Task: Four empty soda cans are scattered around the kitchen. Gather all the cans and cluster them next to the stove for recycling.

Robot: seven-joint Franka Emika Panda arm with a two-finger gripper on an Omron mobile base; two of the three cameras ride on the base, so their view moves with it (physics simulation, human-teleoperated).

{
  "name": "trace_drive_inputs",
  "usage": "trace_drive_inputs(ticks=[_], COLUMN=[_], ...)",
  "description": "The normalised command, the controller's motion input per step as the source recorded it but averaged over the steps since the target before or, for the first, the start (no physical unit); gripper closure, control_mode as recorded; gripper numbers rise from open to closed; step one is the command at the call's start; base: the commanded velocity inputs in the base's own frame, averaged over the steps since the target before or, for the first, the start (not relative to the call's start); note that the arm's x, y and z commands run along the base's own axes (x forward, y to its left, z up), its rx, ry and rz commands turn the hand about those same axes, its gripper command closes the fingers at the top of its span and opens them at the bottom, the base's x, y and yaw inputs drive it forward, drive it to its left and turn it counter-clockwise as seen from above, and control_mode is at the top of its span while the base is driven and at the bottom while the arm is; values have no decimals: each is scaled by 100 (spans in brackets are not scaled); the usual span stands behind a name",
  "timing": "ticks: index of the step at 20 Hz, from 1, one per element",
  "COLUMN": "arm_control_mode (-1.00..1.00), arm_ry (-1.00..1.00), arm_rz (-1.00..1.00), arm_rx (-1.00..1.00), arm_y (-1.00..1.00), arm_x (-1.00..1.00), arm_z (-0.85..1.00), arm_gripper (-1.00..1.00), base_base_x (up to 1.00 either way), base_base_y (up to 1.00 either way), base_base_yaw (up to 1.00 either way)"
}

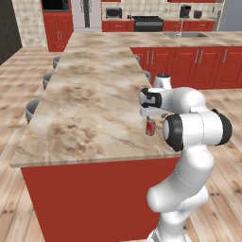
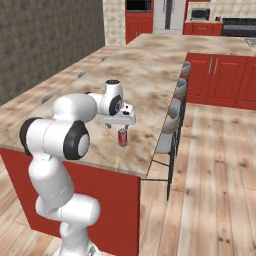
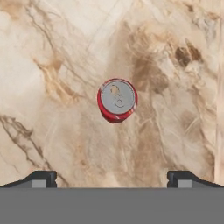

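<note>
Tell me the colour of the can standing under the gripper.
The soda can is red with a silver top, clearest in the hand view.

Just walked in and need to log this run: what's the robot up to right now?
The white arm is poised over a red soda can that stands upright on the marble island counter, near its edge. The gripper hangs above the can with its jaws spread wide and nothing between them; the can is not yet grasped. The stove sits far off against the back wall, so this can has yet to be carried there.
</note>
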Motion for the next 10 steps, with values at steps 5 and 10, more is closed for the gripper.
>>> trace_drive_inputs(ticks=[5, 10], arm_control_mode=[-100, -100], arm_ry=[2, 3], arm_rz=[0, 0], arm_rx=[0, 0], arm_y=[0, 0], arm_x=[12, 13], arm_z=[-14, -13], arm_gripper=[-100, -100], base_base_x=[0, 0], base_base_y=[0, 0], base_base_yaw=[0, 0])
